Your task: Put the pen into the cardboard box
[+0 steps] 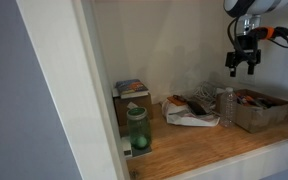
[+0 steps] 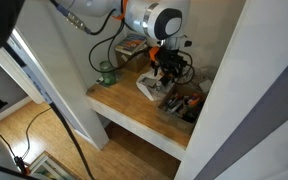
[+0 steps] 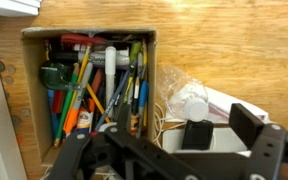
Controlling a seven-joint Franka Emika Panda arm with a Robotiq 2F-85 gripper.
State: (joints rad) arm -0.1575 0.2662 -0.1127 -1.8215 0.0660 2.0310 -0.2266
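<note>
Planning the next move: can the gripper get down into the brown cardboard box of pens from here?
Probably yes. The gripper hangs open, roughly above the open-topped brown cardboard box, with only air between them. However, the colourful pens crowd the inside.

The tool [image 3: 169, 165] hides the cardboard box's [image 3: 32, 110] lower end — fingertips in view.

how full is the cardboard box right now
Nearly full. In the wrist view the open cardboard box is packed with pens and markers lying side by side, covering almost all of its floor.
</note>
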